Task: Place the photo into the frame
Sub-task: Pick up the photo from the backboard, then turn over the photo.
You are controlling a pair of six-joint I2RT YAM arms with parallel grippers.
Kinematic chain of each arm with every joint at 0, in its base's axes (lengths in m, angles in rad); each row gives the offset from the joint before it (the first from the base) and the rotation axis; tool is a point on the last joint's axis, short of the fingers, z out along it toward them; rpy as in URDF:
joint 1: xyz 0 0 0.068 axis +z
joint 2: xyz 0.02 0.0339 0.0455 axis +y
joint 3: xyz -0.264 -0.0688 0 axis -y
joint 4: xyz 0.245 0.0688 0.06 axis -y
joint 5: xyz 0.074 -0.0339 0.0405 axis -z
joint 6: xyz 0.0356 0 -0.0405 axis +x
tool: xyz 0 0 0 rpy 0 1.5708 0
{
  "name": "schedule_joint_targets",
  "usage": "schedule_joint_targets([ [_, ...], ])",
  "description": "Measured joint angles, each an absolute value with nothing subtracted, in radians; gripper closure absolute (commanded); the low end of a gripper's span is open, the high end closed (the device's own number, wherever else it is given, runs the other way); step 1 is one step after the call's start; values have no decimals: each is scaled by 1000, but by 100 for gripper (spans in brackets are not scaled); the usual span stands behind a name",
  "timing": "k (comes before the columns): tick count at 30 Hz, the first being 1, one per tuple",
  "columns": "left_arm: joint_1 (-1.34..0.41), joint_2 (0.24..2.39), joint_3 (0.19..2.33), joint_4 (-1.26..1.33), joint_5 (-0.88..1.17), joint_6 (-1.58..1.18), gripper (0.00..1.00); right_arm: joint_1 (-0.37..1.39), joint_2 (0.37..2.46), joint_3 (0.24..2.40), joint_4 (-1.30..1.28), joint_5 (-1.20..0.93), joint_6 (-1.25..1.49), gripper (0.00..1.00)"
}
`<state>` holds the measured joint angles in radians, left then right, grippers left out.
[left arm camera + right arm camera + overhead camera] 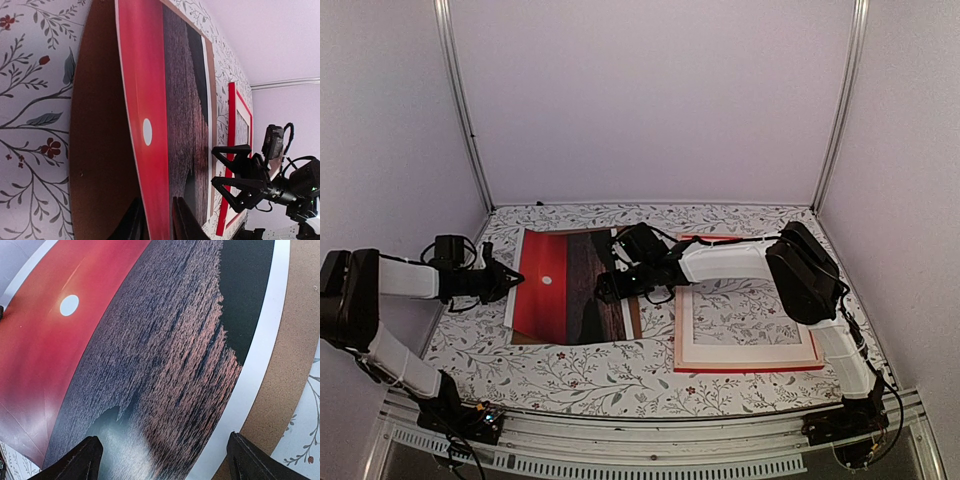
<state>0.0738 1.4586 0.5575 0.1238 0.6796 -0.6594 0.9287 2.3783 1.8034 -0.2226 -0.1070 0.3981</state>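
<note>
The photo (565,285), half red with a white dot and half dark streaky brown, lies left of centre on a brown backing board (100,150). Its left edge is lifted and bowed away from the board. My left gripper (512,280) has come in from the left and is closing on that red edge (150,165), one finger under it and one on top. Over the photo's right part (150,350) my right gripper (162,450) hovers wide open, holding nothing. The frame (750,353) lies flat to the right, its red edge (231,150) showing beyond the right gripper (230,175).
A floral tablecloth (620,375) covers the table. White walls and metal posts (465,110) enclose the back and sides. The backing board's bare strip (285,365) shows beside the photo's white border.
</note>
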Motion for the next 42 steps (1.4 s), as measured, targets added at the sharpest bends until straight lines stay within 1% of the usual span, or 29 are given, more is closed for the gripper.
schedule_joint_targets([
  [5, 62, 1458, 569, 86, 641, -646, 91, 929, 2378, 1803, -224, -107, 389, 9],
  [8, 53, 1449, 583, 57, 619, -637, 100, 928, 2378, 1804, -226, -107, 379, 7],
  [16, -3, 1346, 600, 33, 606, -685, 100, 935, 2346, 1797, -297, -62, 303, 1],
  [21, -99, 1270, 619, 34, 565, -750, 100, 952, 2238, 1758, -346, -23, 240, 1],
  [26, -202, 1235, 672, 15, 484, -780, 100, 977, 2115, 1754, -348, -40, 221, 1],
  [30, -299, 1234, 807, -94, 395, -750, 100, 987, 2061, 1755, -344, -49, 223, 1],
  [34, -361, 1227, 993, -258, 261, -674, 100, 988, 2043, 1755, -347, -36, 233, 1],
  [42, -383, 1184, 1308, -567, -3, -510, 100, 960, 2001, 1755, -376, -36, 260, 1],
])
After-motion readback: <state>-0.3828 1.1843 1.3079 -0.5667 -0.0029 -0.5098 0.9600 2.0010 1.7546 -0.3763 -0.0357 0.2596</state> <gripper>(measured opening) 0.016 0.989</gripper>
